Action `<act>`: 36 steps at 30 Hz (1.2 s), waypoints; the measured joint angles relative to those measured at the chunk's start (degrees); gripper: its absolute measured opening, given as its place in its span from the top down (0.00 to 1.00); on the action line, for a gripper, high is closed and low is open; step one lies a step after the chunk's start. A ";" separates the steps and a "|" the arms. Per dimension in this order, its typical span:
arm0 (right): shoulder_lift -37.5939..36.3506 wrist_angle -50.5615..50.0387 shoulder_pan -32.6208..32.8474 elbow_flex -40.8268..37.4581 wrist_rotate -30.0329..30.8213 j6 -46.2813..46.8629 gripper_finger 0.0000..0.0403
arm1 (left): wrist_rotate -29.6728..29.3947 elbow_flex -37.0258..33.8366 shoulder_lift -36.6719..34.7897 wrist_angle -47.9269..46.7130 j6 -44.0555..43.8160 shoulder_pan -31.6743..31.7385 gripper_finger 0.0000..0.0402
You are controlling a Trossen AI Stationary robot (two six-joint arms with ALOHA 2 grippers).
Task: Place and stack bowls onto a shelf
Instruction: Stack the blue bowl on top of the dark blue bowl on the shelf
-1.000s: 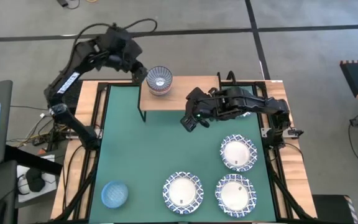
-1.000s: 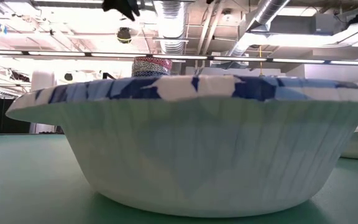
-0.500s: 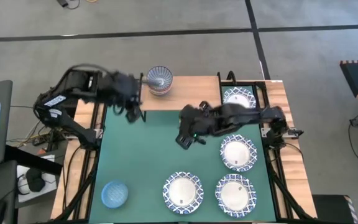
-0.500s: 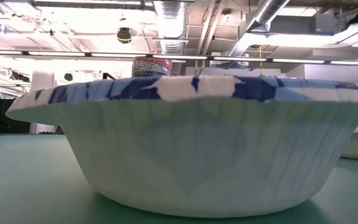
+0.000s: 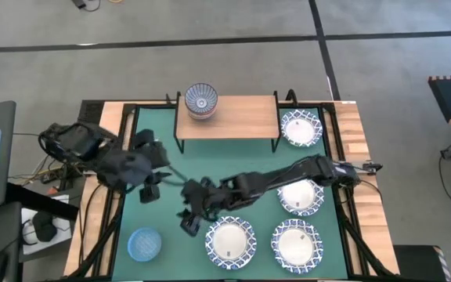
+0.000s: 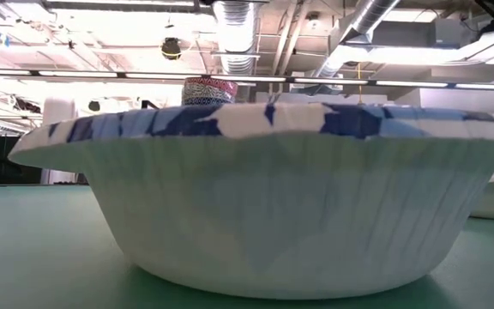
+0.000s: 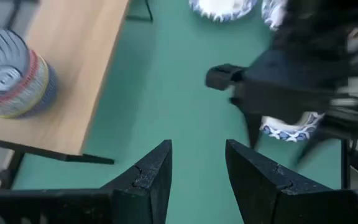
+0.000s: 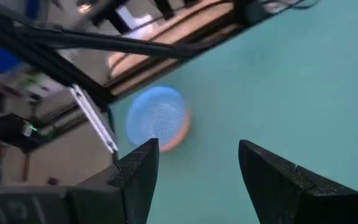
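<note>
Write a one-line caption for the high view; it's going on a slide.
Both arms' open tools, left and right, reach over the green mat near the light blue bowl; stacked small bowls sit on the shelf.

4 wide white bowls [image 5: 229, 239] w/ blue rims on mat: 3 grouped at 5 o'clock, 1 at 2 o'clock beside shelf [image 5: 237, 117]. Small bowls: 1 light blue [image 5: 143, 244] at 7 o'clock, plus 1 stack [image 5: 200, 101] on shelf at 12, count in stack unclear. 1 shelf. 2 arms.
</note>
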 joint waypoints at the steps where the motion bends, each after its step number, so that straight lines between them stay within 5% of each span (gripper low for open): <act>1: 2.10 3.12 -0.21 0.11 -0.56 1.43 0.38 | -2.03 -0.25 -0.52 0.16 -0.34 -1.63 0.66; 8: 11.67 11.89 -1.40 -0.15 -2.44 11.05 0.38 | -6.63 -18.24 -8.20 1.24 -11.43 -12.32 0.66; 14: 18.92 27.09 -1.05 0.38 -3.88 17.43 0.38 | 0.01 -42.86 -20.14 13.62 -24.07 -20.88 0.66; 22: 20.53 26.04 -0.48 0.10 -1.94 20.90 0.38 | 11.11 -70.80 -28.38 36.55 -31.51 -26.58 0.66; 27: 20.25 25.39 -0.40 0.20 -1.68 20.90 0.38 | 15.62 -80.30 -27.38 44.70 -36.63 -28.38 0.66; 36: 19.76 24.79 -0.28 0.26 -3.24 21.18 0.38 | 16.08 -85.08 -24.89 56.02 -35.63 -29.36 0.66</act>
